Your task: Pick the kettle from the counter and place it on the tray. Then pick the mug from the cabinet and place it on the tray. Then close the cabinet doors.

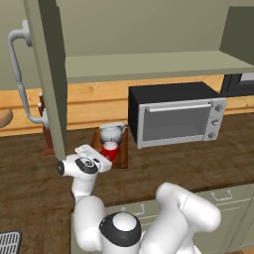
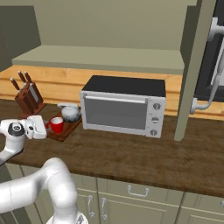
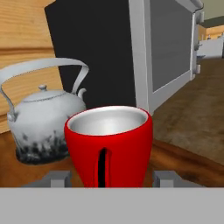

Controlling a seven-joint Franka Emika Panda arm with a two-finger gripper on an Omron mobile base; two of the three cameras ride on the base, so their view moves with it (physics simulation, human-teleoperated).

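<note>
The red mug stands upright on the reddish wooden tray, just in front of the silvery kettle, which rests on the same tray. My gripper is open, a fingertip on each side of the mug's base with a gap to the red wall. From the base, the mug and kettle sit right ahead of the gripper. The right base view has the mug, kettle, tray and gripper at far left. Both cabinet doors are swung open over the pale cabinet shelf.
A silver-and-black toaster oven stands on the dark counter just right of the tray. A knife block is behind the tray to its left. The open left door's edge hangs close above my hand.
</note>
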